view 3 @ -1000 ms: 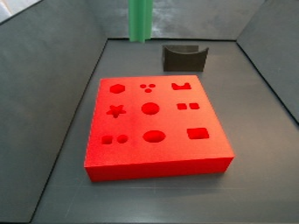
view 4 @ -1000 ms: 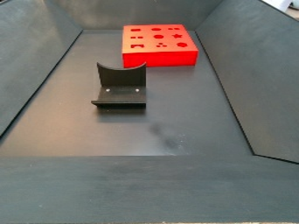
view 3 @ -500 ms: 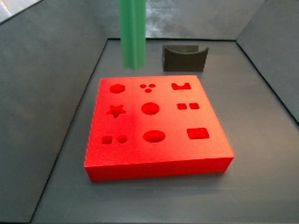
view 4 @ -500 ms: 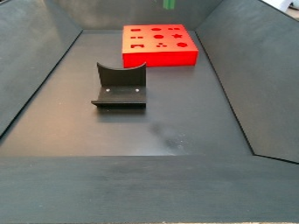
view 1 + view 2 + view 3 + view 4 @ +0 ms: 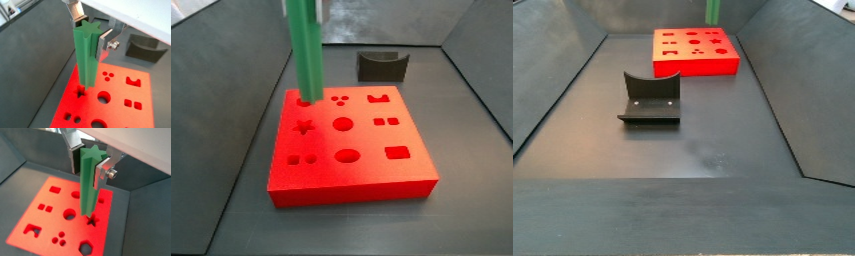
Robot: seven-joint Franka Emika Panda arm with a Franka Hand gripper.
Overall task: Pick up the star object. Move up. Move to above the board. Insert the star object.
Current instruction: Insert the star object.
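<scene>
1. The pincer (image 5: 90, 36) is seen in both wrist views (image 5: 90, 164) clamped on the star object (image 5: 87, 55); its flat silver plates press against the peg's ridged sides near the upper end, one plate fastened with a visible screw
2. The star object is a tall, slim green plastic peg with a star-shaped cross-section, shown plainly on its top face in a wrist view (image 5: 90, 178)
3. The peg is held upright above the board (image 5: 358, 170), with its lower end over the board's left side, in a side view overlapping the hexagonal hole there; whether the tip touches the board cannot be told
4. In both wrist views the lower end is seen close to the star-shaped hole (image 5: 92, 220)
5. The board is a large flat rectangular block of bright red, smooth-looking material, with sharp edges and recessed shapes on top: a hexagon, a star, circles, squares, an oval and a notched form
6. The board lies flat on the dark grey matte floor (image 5: 714, 150) of a bin with sloping grey walls
7. The fixture (image 5: 649, 98), a dark L-shaped bracket with a curved upright on a base plate, stands on the floor apart from the board; in a side view (image 5: 382, 66) it is seen beyond the board's far edge
8. In a side view only a short stub of the green peg (image 5: 715, 10) is visible at the frame's upper edge, above the board (image 5: 694, 50)
</scene>
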